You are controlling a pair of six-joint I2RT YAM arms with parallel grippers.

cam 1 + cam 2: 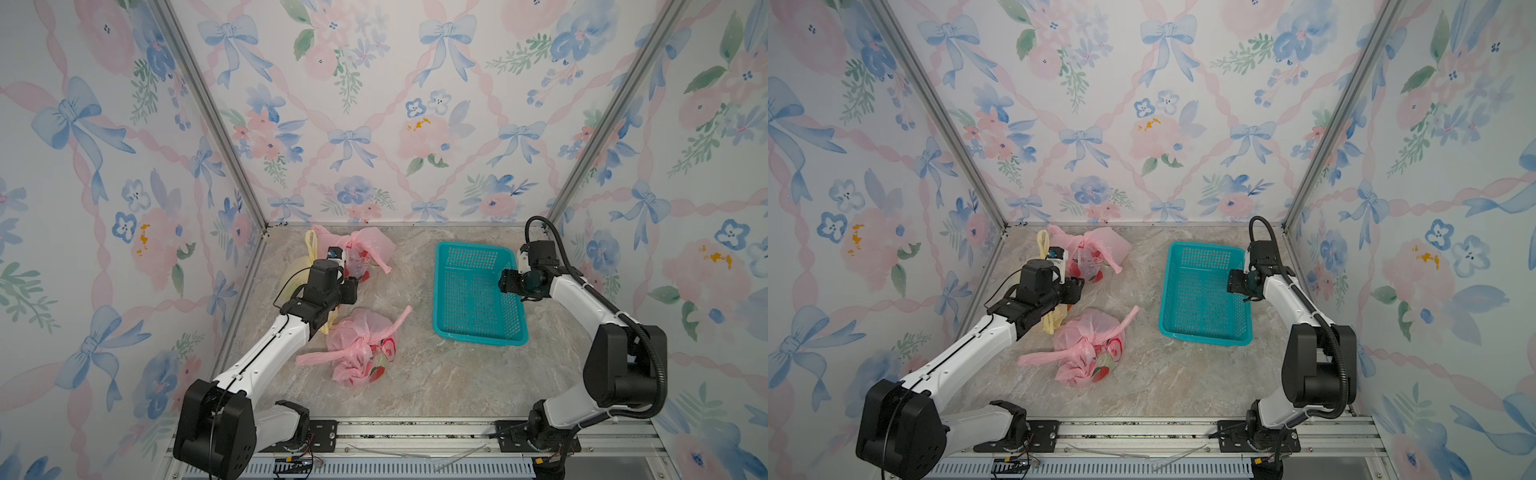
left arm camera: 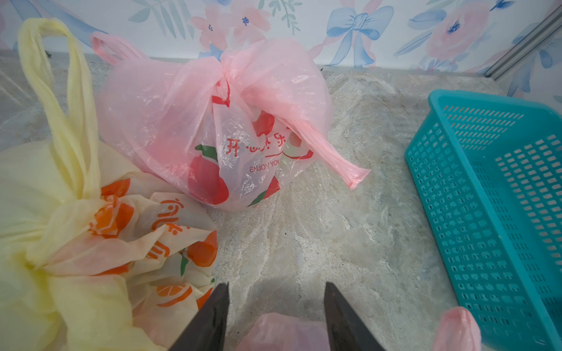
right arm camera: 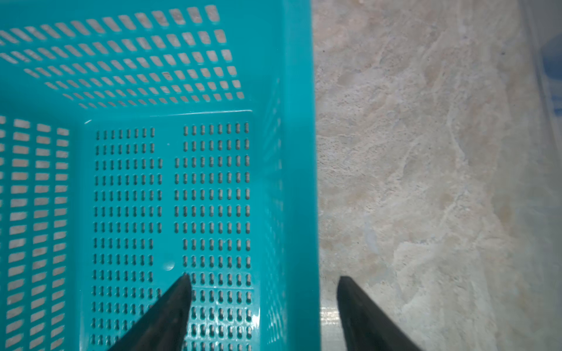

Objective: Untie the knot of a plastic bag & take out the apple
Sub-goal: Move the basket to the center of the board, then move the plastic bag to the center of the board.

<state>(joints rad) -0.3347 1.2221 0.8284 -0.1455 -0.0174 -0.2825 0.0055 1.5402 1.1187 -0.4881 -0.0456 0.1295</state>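
Observation:
A knotted pink plastic bag (image 1: 359, 253) (image 2: 219, 130) with red fruit print lies at the back left. A second knotted pink bag (image 1: 361, 349) (image 1: 1090, 353) lies nearer the front. My left gripper (image 1: 351, 289) (image 2: 275, 285) hovers between them, open, with only marble and the edge of the nearer pink bag (image 2: 282, 331) showing between its fingers. My right gripper (image 1: 505, 284) (image 3: 264, 278) is open and straddles the teal basket's right wall (image 3: 295, 182), one finger inside and one outside. The apple is hidden.
A yellow bag (image 2: 76, 212) (image 1: 309, 245) with orange print lies left of the back pink bag, largely under my left arm. The teal basket (image 1: 509, 332) (image 1: 1241, 338) stands at the right. Floral walls close in the back and both sides.

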